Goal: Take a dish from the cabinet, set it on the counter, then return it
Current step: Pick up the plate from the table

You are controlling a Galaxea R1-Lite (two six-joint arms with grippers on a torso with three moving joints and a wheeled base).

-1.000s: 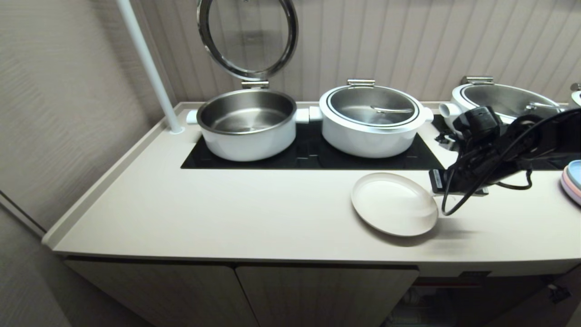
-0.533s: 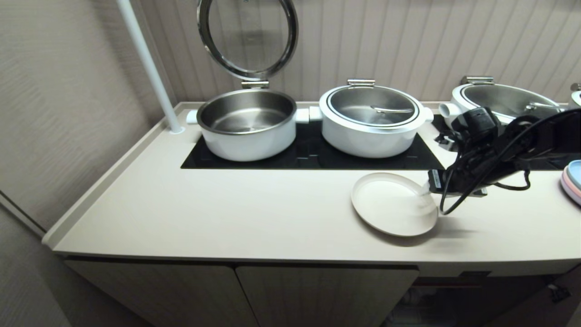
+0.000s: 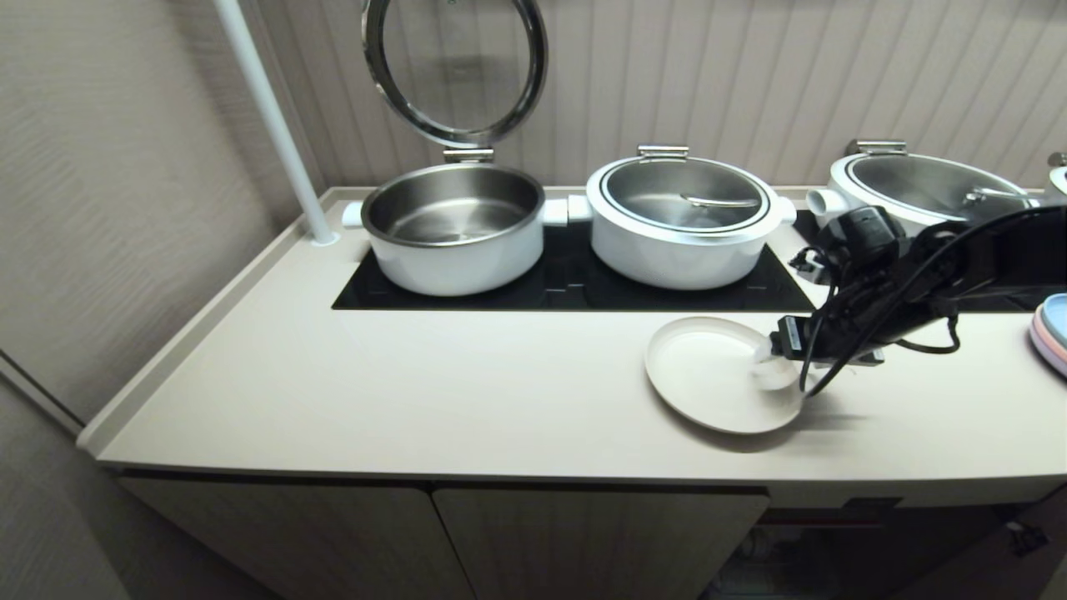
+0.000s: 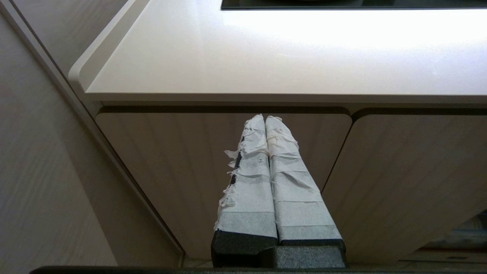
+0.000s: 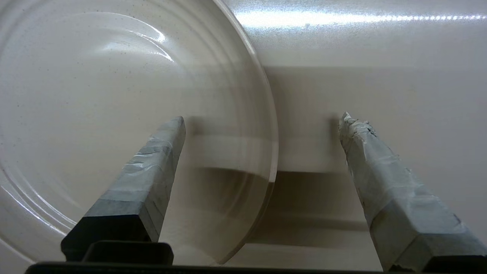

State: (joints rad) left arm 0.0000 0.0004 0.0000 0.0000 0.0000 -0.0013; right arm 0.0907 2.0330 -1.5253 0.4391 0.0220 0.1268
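Observation:
The dish (image 3: 708, 375), a plain off-white plate, lies flat on the cream counter (image 3: 417, 392) in front of the cooktop. My right gripper (image 3: 771, 371) is open at the dish's right edge. In the right wrist view one finger of the right gripper (image 5: 261, 118) is over the dish (image 5: 114, 76) and the other is over the bare counter (image 5: 380, 76), with the rim between them and nothing gripped. My left gripper (image 4: 265, 117) is shut and empty, parked low in front of a ribbed cabinet door (image 4: 190, 171) under the counter (image 4: 304, 57).
On the black cooktop (image 3: 575, 283) stand an open pot (image 3: 454, 225) with its lid raised (image 3: 454, 67), a lidded pot (image 3: 683, 217) and a third pot (image 3: 925, 187). Pink-and-blue plates (image 3: 1052, 329) sit at the far right. A white pole (image 3: 271, 117) rises at the back left corner.
My right gripper has opened from shut and moved left and down, so its fingers now straddle the dish's right rim. The dish has stayed where it was.

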